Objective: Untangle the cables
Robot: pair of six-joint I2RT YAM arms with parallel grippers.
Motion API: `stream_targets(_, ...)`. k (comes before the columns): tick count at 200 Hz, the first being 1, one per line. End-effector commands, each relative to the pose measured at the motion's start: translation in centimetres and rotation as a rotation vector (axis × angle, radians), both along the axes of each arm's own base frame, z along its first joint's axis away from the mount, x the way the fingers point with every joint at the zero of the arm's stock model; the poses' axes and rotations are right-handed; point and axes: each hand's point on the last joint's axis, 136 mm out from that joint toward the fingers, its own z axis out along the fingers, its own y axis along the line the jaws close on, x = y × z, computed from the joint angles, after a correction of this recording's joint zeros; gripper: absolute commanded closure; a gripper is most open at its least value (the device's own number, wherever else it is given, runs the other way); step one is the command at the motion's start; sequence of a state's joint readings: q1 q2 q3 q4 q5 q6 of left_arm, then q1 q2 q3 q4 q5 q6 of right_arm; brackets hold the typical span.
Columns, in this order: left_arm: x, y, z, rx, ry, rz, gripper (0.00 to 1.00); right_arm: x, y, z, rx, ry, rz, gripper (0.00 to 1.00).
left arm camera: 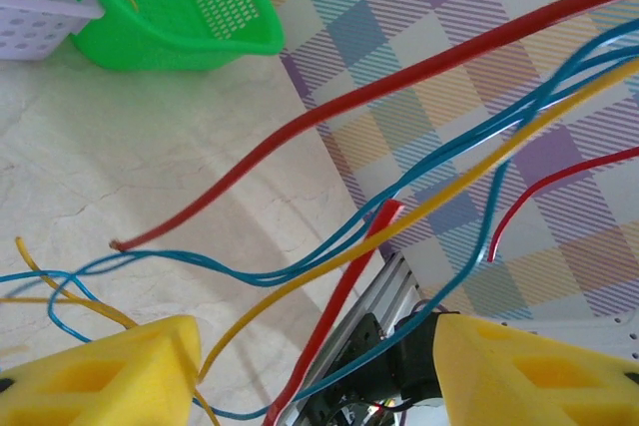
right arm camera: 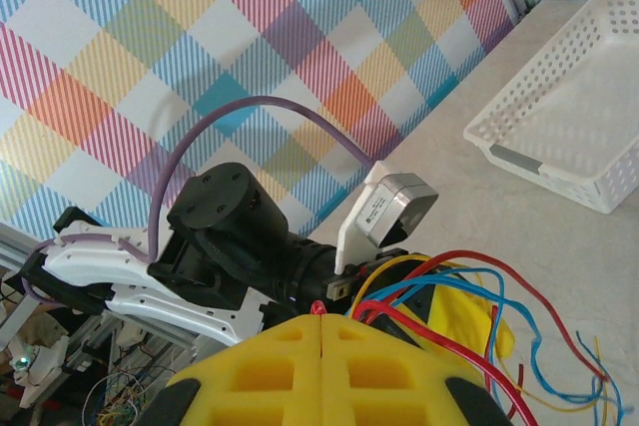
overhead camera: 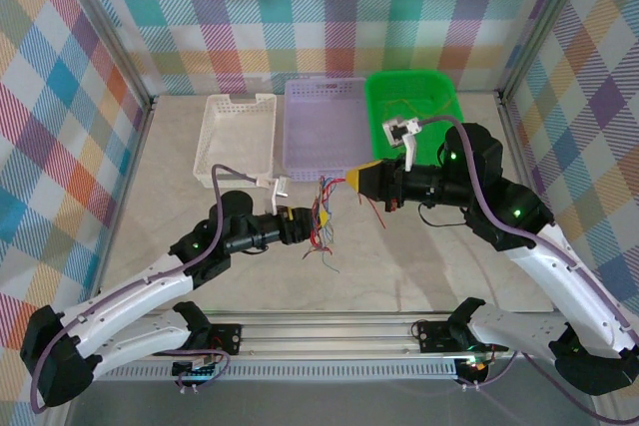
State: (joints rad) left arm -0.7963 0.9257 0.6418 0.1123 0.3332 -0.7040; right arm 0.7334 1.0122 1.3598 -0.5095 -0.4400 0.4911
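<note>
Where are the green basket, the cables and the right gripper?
green basket (left arm camera: pixel 170 50), left wrist view, near wall.
cables (left arm camera: pixel 399 83), left wrist view, thick red strand.
right gripper (right arm camera: pixel 319 322), right wrist view, between shut fingertips.

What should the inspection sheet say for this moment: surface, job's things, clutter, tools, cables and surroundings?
Surface: pale marbled table; a white basket, a lilac basket and a green basket stand side by side at its far side.
Job's things: thin wires in red, blue and yellow hang bunched between the tools; one yellowish strand lies in the green basket.
Clutter: nothing seen.
Tools: left tool is open, with strands running between its fingers; right tool is shut, with a red strand at the seam.
Cables: a purple arm cable loops along each arm, apart from the wires.
Surroundings: plaid walls; metal rail at the near edge.
</note>
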Motion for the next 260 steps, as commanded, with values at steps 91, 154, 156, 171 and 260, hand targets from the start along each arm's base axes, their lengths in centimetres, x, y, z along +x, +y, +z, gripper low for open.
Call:
stream_targets(91,-0.6,0.0,-0.3,-0.013,-0.009,-0.017,0.88,0.0,-0.7,0.1,0.011,-0.024,-0.036,1.0)
stream_targets(154,-0.9,0.8,-0.6,0.009,-0.02,-0.001,1.0,0.2,-0.8,-0.1,0.006,-0.022,-0.048,1.0)
stream_targets(156,-0.8,0.8,-0.6,0.009,-0.02,0.0,1.0,0.2,-0.8,-0.1,0.006,-0.021,-0.048,1.0)
stream_targets(171,-0.9,0.9,-0.7,0.013,-0.02,0.002,1.0,0.4,-1.0,-0.2,0.001,-0.023,-0.063,1.0)
stream_targets(260,-1.2,5.6,-2.7,0.232,-0.031,0.109,1.0,4.3,-9.2,-2.5,-0.228,-0.076,-0.546,1.0)
